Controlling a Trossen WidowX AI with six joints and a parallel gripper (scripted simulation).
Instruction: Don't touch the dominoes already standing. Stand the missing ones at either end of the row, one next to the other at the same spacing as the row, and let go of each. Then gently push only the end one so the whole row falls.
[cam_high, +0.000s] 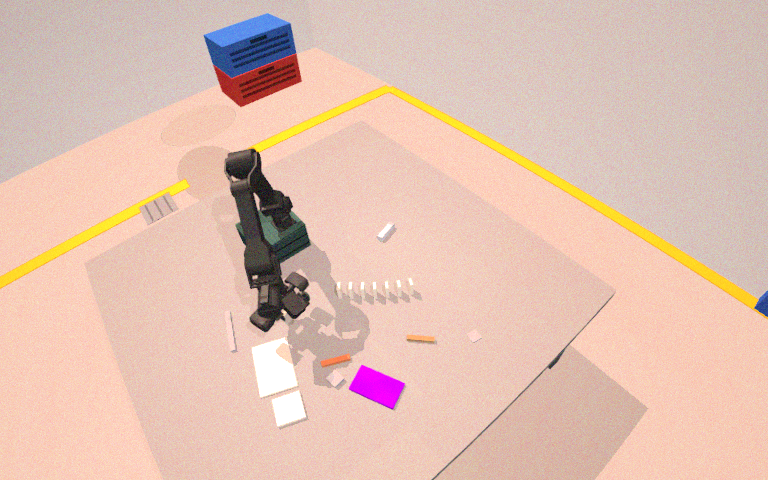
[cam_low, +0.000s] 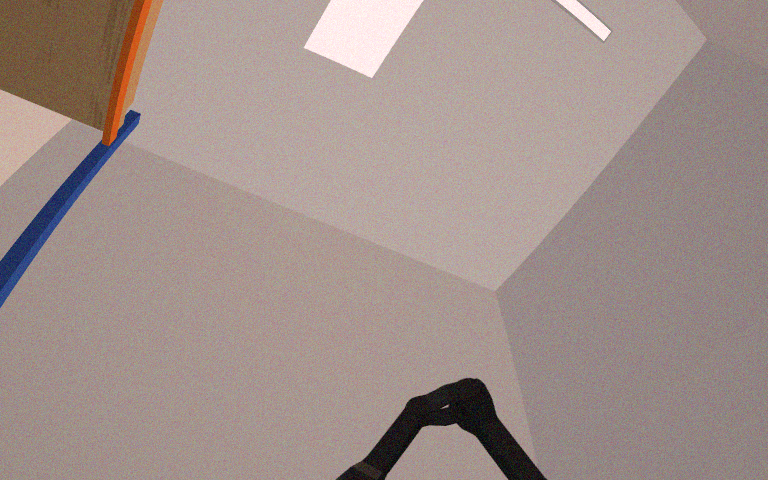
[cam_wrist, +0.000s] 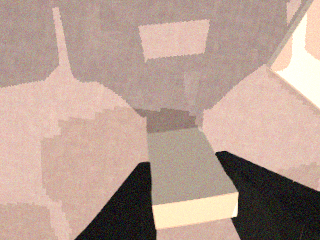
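Several cream dominoes (cam_high: 374, 287) stand upright in an evenly spaced row right of the arm in the top view. My gripper (cam_high: 283, 318) (cam_wrist: 183, 167) is low over the table, left of the row. It is shut on another cream domino (cam_wrist: 192, 167), with a black finger against each side. In the wrist view the domino's bright narrow end is nearest the camera and its broad grey-shaded face runs away from it. In the top view the gripper mostly hides it. Whether it touches the table cannot be told. The exterior view shows only arm links, not the gripper.
A white block (cam_high: 386, 232) lies behind the row. In front are an orange bar (cam_high: 420, 339), a red-orange bar (cam_high: 335, 360) and a magenta rectangle (cam_high: 376, 387). Two white panels (cam_high: 274, 367) (cam_high: 289, 409) lie in front of the gripper. A pale strip (cam_high: 230, 331) lies left of it.
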